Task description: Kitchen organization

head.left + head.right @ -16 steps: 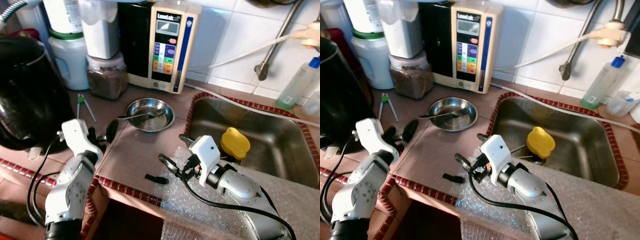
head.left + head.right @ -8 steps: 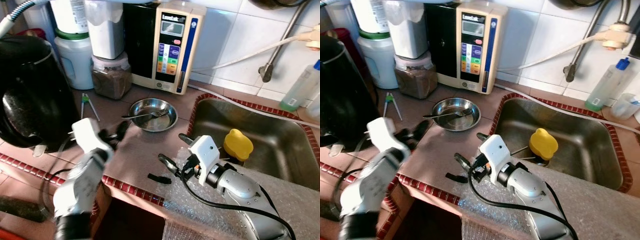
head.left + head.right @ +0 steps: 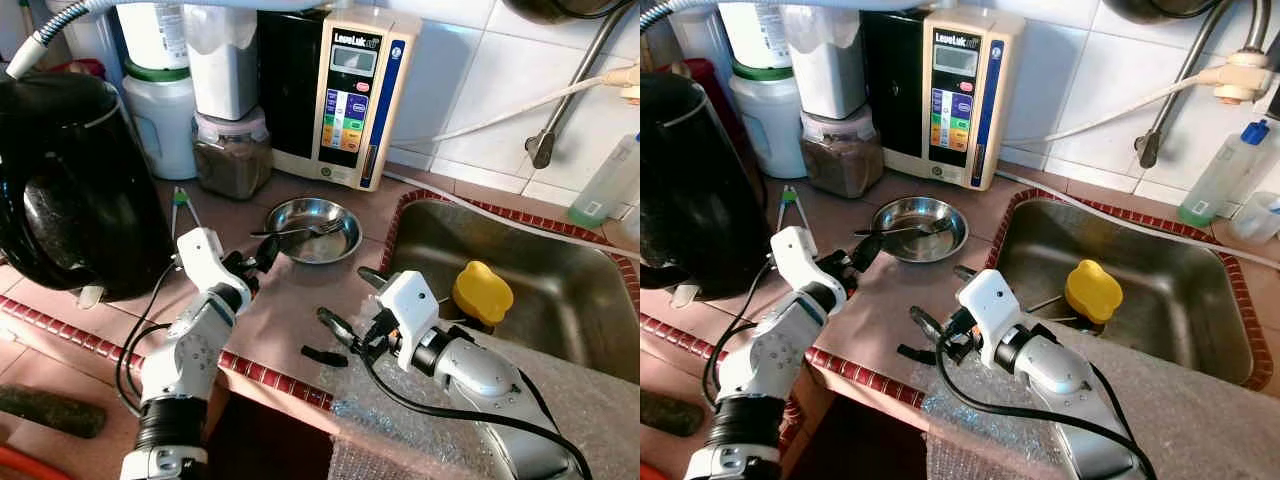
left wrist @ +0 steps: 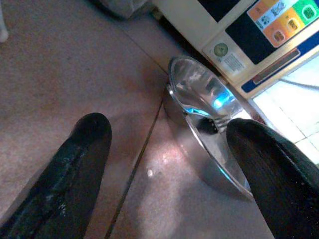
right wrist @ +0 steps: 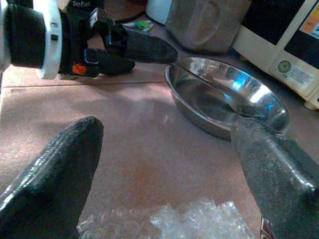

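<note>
While both jaws gape empty, the left gripper [image 3: 252, 268] nears the steel bowl [image 3: 318, 229] (fork [image 3: 292, 231] inside); right gripper [image 3: 345, 305] hovers nearby.

A fork [image 3: 292, 230] lies in the bowl [image 3: 317, 229] at the counter's [image 3: 280, 310] centre. The sink [image 3: 560, 290] sits at three o'clock, the kettle [image 3: 60, 185] at nine, the water machine [image 3: 358, 95] at twelve.

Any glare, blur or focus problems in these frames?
Left eye view: sharp, evenly lit. Left wrist view: soft overall; blue-white glare on the steel bowl, near fingers out of focus. Right wrist view: bowl rim sharp with a blue highlight, blurred fingers in front, bubble wrap glinting.
</note>
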Motion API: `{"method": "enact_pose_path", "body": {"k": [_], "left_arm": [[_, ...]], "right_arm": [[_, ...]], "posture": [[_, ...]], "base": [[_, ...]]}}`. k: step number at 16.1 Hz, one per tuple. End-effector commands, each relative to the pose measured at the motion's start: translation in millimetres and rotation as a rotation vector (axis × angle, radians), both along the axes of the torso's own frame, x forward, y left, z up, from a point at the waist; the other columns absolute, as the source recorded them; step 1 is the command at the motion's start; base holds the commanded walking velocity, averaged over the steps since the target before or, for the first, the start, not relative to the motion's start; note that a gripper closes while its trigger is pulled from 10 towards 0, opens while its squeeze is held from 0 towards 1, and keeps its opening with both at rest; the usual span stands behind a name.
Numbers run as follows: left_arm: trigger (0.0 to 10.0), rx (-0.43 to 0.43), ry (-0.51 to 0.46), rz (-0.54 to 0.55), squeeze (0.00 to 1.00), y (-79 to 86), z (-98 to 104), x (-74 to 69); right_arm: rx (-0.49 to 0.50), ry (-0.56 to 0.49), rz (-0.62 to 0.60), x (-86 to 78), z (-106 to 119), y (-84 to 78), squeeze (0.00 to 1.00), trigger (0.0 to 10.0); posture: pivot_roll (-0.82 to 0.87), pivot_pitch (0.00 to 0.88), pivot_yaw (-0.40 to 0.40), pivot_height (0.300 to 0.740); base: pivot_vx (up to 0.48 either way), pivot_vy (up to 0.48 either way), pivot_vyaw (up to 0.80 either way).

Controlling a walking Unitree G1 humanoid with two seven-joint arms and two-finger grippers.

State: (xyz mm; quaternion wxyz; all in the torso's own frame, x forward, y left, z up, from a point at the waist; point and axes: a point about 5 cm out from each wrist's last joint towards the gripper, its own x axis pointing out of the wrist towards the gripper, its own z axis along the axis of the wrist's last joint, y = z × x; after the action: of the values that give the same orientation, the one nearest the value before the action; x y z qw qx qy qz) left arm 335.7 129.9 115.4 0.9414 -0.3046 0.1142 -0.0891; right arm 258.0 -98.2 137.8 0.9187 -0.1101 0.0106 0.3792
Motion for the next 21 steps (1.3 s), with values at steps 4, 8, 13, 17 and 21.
{"method": "enact_pose_path", "body": {"k": [4, 8, 13, 17, 21], "left_arm": [[10.0, -0.027, 0.059, -0.014, 0.0, -15.1, -17, 5.2], [10.0, -0.042, 0.036, -0.017, 0.0, -24.0, -12, 15.4], [10.0, -0.037, 0.015, -0.022, 0.0, -28.7, -7, 22.3], [0.0, -0.04, 0.004, 0.022, 0.0, -29.8, -9, 28.1], [0.0, -0.05, -0.008, 0.037, 0.0, -34.6, -5, 33.4]], "right_arm": [[-0.014, -0.032, -0.009, 0.8, 7, -2.4, 0.0, 10.0], [-0.017, -0.033, -0.016, -0.2, 7, -3.5, 0.0, 10.0], [-0.01, -0.033, -0.025, -0.7, 7, -1.2, 0.0, 10.0], [0.007, -0.033, -0.036, -1.1, 8, -1.1, 0.0, 10.0], [0.028, -0.014, -0.03, -4.3, 8, -1.9, 0.0, 10.0]], "posture": [[0.02, 0.0, -0.051, 0.74], [0.02, 0.0, -0.05, 0.74], [0.01, 0.0, -0.039, 0.74], [0.01, 0.0, -0.037, 0.74], [0.0, 0.0, -0.034, 0.74]], "base": [[0.0, 0.0, 0.0], [0.0, 0.0, 0.0], [0.0, 0.0, 0.0], [0.0, 0.0, 0.0], [0.0, 0.0, 0.0]]}}
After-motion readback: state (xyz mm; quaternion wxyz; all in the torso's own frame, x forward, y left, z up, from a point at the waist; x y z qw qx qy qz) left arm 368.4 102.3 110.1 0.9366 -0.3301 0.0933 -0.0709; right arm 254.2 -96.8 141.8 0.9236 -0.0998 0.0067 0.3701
